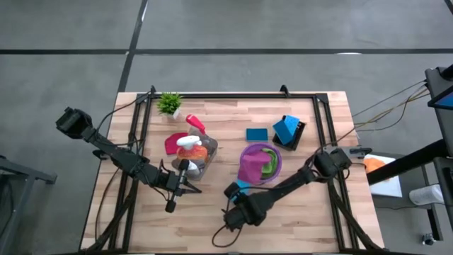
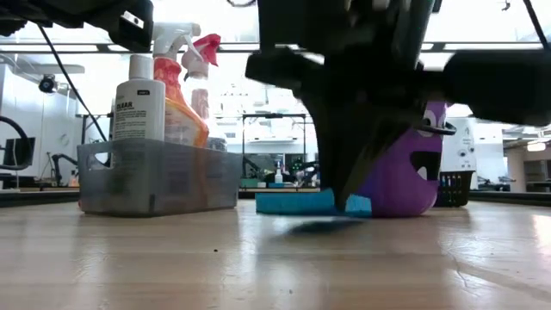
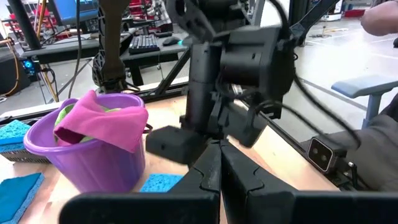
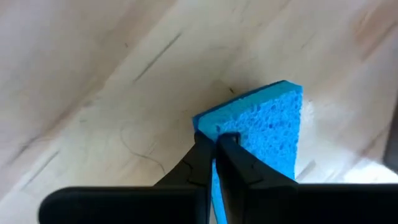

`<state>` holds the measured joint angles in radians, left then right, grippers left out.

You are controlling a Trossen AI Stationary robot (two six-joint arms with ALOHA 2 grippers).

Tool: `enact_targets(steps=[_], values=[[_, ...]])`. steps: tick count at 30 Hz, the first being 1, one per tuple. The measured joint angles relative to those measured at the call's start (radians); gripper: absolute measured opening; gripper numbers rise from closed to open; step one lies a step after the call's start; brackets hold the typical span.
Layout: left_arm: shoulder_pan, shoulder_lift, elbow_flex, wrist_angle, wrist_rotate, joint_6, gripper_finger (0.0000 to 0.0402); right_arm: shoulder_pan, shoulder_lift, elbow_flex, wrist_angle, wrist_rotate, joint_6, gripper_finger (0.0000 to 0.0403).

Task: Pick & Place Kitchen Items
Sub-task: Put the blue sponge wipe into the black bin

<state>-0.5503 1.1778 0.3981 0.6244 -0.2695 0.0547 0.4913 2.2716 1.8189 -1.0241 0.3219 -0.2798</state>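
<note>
My right gripper [image 1: 237, 191] is shut on a small blue sponge [image 1: 241, 185] just in front of the purple bucket [image 1: 260, 163], which holds a magenta cloth [image 1: 249, 168] and a green cloth [image 1: 267, 164]. In the low view the sponge [image 2: 297, 202] hangs a little above the table over its shadow. My left gripper [image 1: 190, 186] is shut and empty, next to the clear bin [image 1: 192, 161] that holds the orange spray bottle [image 1: 192, 149] and smaller bottles. Its fingers [image 3: 219, 163] point toward the right arm. My right gripper pinches the sponge between its two fingers at one corner of its edge [image 4: 214, 127]. The fingers come from above, slanting down. The sponge is lifted clear of the table and lies about level in the low view.
A second blue sponge [image 1: 256, 134] lies flat on the table behind the bucket. A black basket [image 1: 297, 134] with blue sponges stands at the back right. A red cloth [image 1: 173, 144] lies beside the bin. A small potted plant [image 1: 170, 104] stands at the far left.
</note>
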Motion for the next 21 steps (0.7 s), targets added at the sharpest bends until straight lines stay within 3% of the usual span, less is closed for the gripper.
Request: enact_targets(steps=[5,8,13,21], values=[[0.000,0.000,0.000,0.000,0.000,0.000,0.0001,0.021,-0.019,0.064,-0.035,-0.002,0.004,0.0018],[0.000,0.000,0.000,0.000,0.000,0.000,0.0001,0.025,-0.048,0.093,-0.022,-0.057,0.010,0.0018],[0.000,0.000,0.000,-0.004,0.000,0.000,0.0001,0.024,-0.108,0.092,0.106,-0.224,0.022,0.0018],[0.000,0.000,0.000,-0.018,0.000,-0.002,0.0001,0.025,-0.132,0.070,0.453,-0.540,-0.027,0.0018]])
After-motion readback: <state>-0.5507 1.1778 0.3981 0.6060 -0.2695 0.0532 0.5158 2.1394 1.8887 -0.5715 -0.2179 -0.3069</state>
